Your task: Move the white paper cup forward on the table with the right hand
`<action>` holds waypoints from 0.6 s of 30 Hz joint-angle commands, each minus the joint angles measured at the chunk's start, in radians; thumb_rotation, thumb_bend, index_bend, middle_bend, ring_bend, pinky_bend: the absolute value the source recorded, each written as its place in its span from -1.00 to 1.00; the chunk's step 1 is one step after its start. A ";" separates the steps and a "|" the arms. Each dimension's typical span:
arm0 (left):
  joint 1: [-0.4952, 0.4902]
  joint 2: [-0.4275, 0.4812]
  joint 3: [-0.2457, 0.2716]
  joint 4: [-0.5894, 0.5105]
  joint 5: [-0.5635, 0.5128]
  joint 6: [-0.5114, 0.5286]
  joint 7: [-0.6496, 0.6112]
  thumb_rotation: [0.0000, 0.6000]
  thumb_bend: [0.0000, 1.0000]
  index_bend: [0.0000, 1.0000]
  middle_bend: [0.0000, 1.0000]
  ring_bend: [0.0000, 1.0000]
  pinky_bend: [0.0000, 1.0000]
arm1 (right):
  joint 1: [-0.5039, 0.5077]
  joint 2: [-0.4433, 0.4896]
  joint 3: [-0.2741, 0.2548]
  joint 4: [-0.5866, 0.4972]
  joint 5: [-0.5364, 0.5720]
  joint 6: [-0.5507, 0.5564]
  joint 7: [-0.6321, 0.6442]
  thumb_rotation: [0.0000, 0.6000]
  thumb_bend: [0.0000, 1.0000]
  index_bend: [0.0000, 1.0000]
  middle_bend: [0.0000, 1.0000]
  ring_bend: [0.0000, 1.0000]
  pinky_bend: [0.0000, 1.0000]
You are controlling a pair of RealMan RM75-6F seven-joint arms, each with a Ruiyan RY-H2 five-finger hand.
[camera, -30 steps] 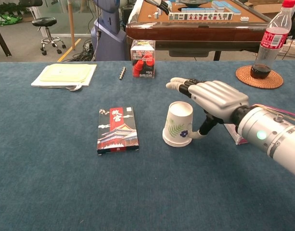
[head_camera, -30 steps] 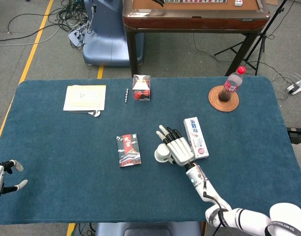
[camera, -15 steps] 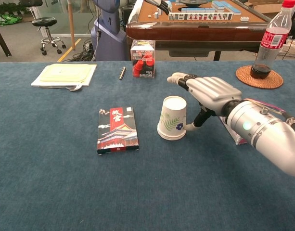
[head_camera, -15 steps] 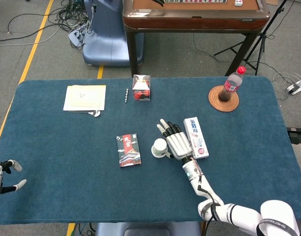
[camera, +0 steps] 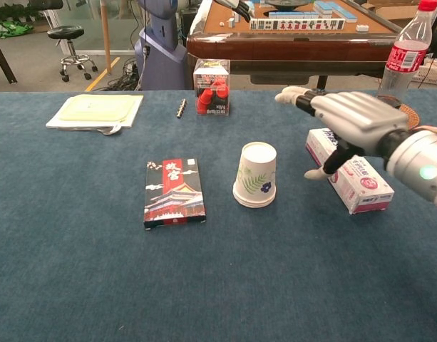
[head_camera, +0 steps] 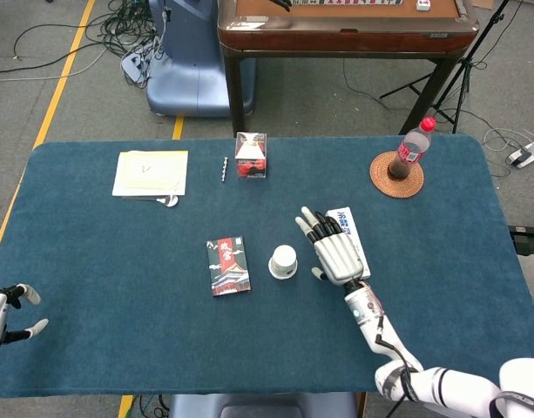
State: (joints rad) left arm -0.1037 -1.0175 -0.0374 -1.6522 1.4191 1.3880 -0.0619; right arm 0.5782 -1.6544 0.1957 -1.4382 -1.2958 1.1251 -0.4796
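The white paper cup [head_camera: 283, 261] [camera: 255, 175] stands upside down near the middle of the blue table, with a green leaf print on its side. My right hand [head_camera: 334, 249] [camera: 346, 122] hovers to the right of the cup, clear of it, fingers spread and holding nothing. A gap of bare cloth lies between the thumb and the cup. My left hand [head_camera: 7, 314] shows only at the table's near left edge in the head view, fingers apart and empty.
A red-and-black card box [head_camera: 227, 265] [camera: 173, 192] lies left of the cup. A white-and-pink box [head_camera: 349, 239] [camera: 349, 169] lies under my right hand. At the back stand a clear box with red pieces [head_camera: 251, 154], a notepad [head_camera: 151, 172] and a cola bottle [head_camera: 414, 150] on a coaster.
My right hand pushed the cup a little forward and left, then let go and drew away to the right. The cup now stands alone. The left hand stayed put.
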 commanded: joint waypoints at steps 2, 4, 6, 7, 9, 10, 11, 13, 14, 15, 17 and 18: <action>0.001 0.001 0.001 -0.004 0.002 0.003 0.008 1.00 -0.68 0.08 0.01 0.03 0.22 | -0.090 0.188 -0.066 -0.184 0.019 0.067 -0.109 1.00 -1.00 -1.00 -0.97 -1.00 -0.71; 0.001 0.001 0.002 -0.007 0.005 0.004 0.014 1.00 -0.68 0.08 0.01 0.03 0.22 | -0.116 0.246 -0.087 -0.230 0.024 0.085 -0.130 1.00 -1.00 -1.00 -0.94 -1.00 -0.71; 0.001 0.002 0.004 -0.011 0.008 0.005 0.022 1.00 -0.67 0.08 0.01 0.03 0.22 | -0.150 0.303 -0.110 -0.268 0.016 0.116 -0.128 1.00 -1.00 -1.00 -0.90 -1.00 -0.71; 0.001 0.002 0.005 -0.014 0.009 0.006 0.026 1.00 -0.67 0.08 0.01 0.03 0.22 | -0.165 0.325 -0.120 -0.279 0.009 0.131 -0.121 1.00 -1.00 -1.00 -0.89 -1.00 -0.71; 0.002 0.003 0.007 -0.019 0.014 0.009 0.035 1.00 -0.67 0.08 0.01 0.03 0.22 | -0.204 0.372 -0.147 -0.298 -0.009 0.165 -0.097 1.00 -1.00 -1.00 -0.86 -1.00 -0.71; 0.002 0.003 0.007 -0.021 0.017 0.010 0.039 1.00 -0.68 0.08 0.01 0.03 0.22 | -0.220 0.389 -0.160 -0.301 -0.019 0.180 -0.086 1.00 -1.00 -1.00 -0.85 -1.00 -0.71; 0.003 0.004 0.009 -0.025 0.021 0.013 0.044 1.00 -0.68 0.08 0.01 0.03 0.22 | -0.242 0.410 -0.176 -0.303 -0.031 0.200 -0.070 1.00 -1.00 -1.00 -0.85 -1.00 -0.71; 0.004 0.007 0.012 -0.035 0.019 0.010 0.054 1.00 -0.68 0.06 0.00 0.03 0.22 | -0.276 0.437 -0.197 -0.306 -0.041 0.228 -0.048 1.00 -1.00 -1.00 -0.84 -1.00 -0.71; 0.003 0.016 0.016 -0.050 0.010 -0.002 0.065 1.00 -0.68 0.03 -0.04 0.00 0.22 | -0.297 0.453 -0.208 -0.308 -0.049 0.249 -0.031 1.00 -1.00 -1.00 -0.84 -1.00 -0.71; 0.002 0.024 0.019 -0.063 0.005 -0.009 0.078 1.00 -0.68 0.00 -0.09 -0.02 0.22 | -0.313 0.462 -0.215 -0.307 -0.055 0.265 -0.018 1.00 -1.00 -1.00 -0.83 -1.00 -0.71; 0.001 0.036 0.021 -0.082 0.004 -0.011 0.101 1.00 -0.68 -0.09 -0.25 -0.10 0.22 | -0.349 0.480 -0.231 -0.302 -0.068 0.298 0.017 1.00 -1.00 -0.99 -0.82 -1.00 -0.71; 0.002 0.037 0.021 -0.086 0.006 -0.008 0.106 1.00 -0.68 -0.10 -0.27 -0.11 0.22 | -0.363 0.486 -0.238 -0.299 -0.073 0.311 0.032 1.00 -1.00 -0.99 -0.81 -1.00 -0.71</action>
State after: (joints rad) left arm -0.1015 -0.9878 -0.0191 -1.7285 1.4271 1.3819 0.0342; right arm 0.2417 -1.1848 -0.0238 -1.7387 -1.3538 1.4132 -0.4746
